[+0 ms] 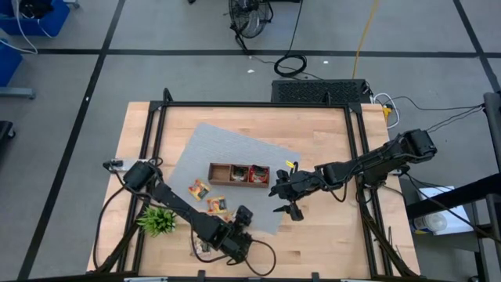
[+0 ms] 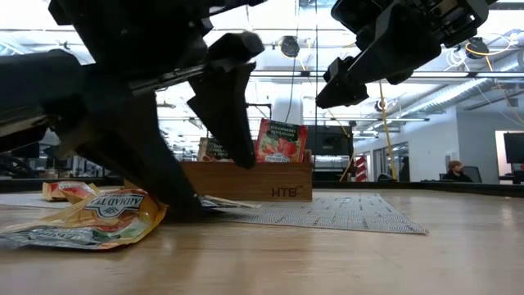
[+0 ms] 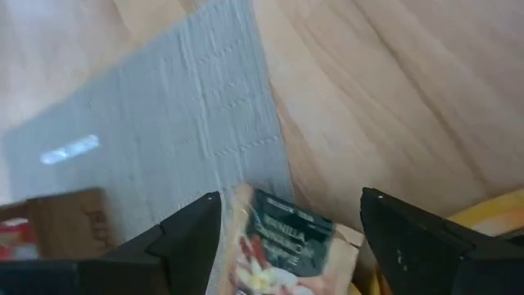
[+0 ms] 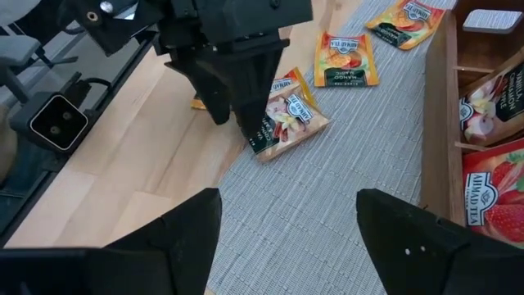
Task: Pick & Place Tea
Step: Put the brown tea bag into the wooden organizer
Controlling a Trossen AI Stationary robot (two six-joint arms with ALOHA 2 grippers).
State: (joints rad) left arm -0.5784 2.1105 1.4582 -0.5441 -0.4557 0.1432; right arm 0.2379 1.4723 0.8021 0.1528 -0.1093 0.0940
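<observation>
A pale vanilla tea sachet (image 3: 282, 246) (image 4: 286, 119) lies flat on the near edge of the grey mat (image 4: 344, 188). My left gripper (image 3: 291, 233) (image 1: 231, 218) is open and tipped steeply down over it, with one finger on each side. Two orange-yellow sachets (image 4: 345, 61) (image 4: 405, 16) lie on the mat beyond it. Another yellow one (image 2: 106, 215) lies on the bare wood in front. My right gripper (image 4: 286, 238) (image 1: 286, 202) is open and hangs above the mat near the wooden tray (image 1: 239, 174), with nothing between its fingers. My left gripper comes slanting down at the vanilla sachet from the table's near side. One fingertip (image 4: 246, 131) stands at the sachet's edge (image 4: 264, 141). I cannot tell whether it touches the sachet, which lies flat on the mat.
The tray holds upright sachets, a red strawberry one (image 2: 282, 141) and paler ones (image 4: 491, 98). A green spiky plant (image 1: 156, 221) stands at the near left. Black frame bars (image 1: 360, 149) run along the table's sides. Bare wood (image 1: 329, 243) lies near and to the right of the mat.
</observation>
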